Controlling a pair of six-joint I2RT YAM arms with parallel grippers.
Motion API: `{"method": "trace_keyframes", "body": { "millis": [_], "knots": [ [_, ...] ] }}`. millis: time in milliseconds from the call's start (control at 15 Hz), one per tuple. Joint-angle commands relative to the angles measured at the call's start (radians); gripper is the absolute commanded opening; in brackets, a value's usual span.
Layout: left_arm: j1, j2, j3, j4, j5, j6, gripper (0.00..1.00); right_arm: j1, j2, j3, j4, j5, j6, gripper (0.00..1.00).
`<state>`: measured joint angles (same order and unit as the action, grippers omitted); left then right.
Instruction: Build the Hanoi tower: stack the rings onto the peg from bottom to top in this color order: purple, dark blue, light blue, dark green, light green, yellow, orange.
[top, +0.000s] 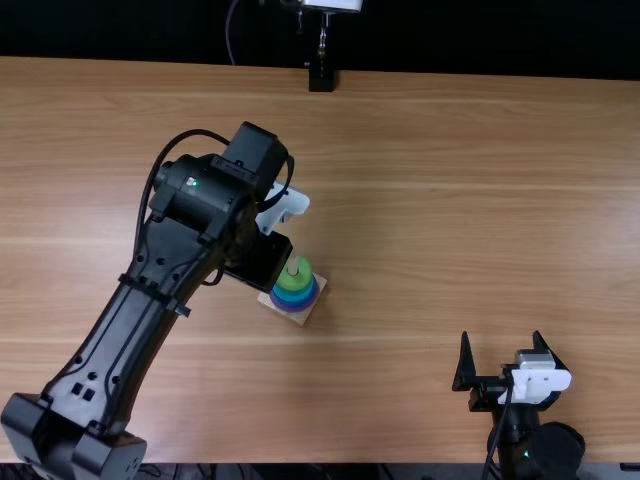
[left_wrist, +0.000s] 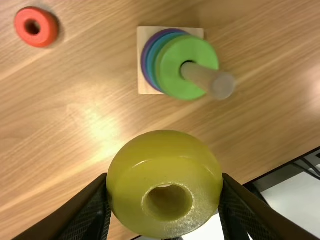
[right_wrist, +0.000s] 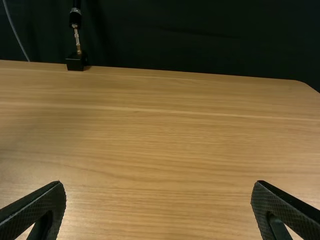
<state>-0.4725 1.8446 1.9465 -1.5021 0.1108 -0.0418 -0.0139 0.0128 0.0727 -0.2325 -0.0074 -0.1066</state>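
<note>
The left pincer (top: 262, 262) holds the yellow ring (left_wrist: 165, 157) near the peg (left_wrist: 205, 79) and its stacked rings (left_wrist: 197, 47), the orange ring (left_wrist: 46, 31) lies on the table (top: 450, 200) farther from that pincer, and the right pincer (top: 501, 338), well apart, stands wide open.

- My left gripper (top: 262, 262) is black, its fingers (left_wrist: 92, 215) finely cross-hatched.
- The ring between them (left_wrist: 165, 150) is mustard yellow, plain and shiny.
- The loose ring (left_wrist: 47, 31) is a plain orange-red.
- On the stack, I see plain light green on the top ring (left_wrist: 175, 75), then blue, then purple on the bottom ring (left_wrist: 145, 59); the blue may be more than one shade, its edge too thin for me to tell.
- The peg (left_wrist: 200, 77) and square base (left_wrist: 144, 84) are pale wood.
- My table (top: 450, 200) is light brown, streaked with grain.
- The far cloth (right_wrist: 175, 30) is near-black.
</note>
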Motion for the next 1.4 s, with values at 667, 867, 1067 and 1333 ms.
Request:
{"method": "trace_keyframes", "body": {
  "millis": [667, 867, 1067, 1333],
  "knots": [
    [-0.063, 0.143, 0.167, 0.013, 0.036, -0.058, 0.00, -0.011, -0.013, -0.057, -0.072, 0.011, -0.002, 1.00],
    [-0.063, 0.148, 0.177, 0.017, 0.038, -0.058, 0.00, -0.011, -0.013, -0.057, -0.072, 0.011, -0.002, 1.00],
    [-0.072, 0.180, 0.196, 0.020, 0.038, -0.058, 0.00, -0.011, -0.013, -0.057, -0.072, 0.011, -0.002, 1.00],
    [-0.072, 0.182, 0.195, 0.018, 0.038, -0.056, 0.00, -0.011, -0.013, -0.057, -0.072, 0.011, -0.002, 1.00]
  ]
}}
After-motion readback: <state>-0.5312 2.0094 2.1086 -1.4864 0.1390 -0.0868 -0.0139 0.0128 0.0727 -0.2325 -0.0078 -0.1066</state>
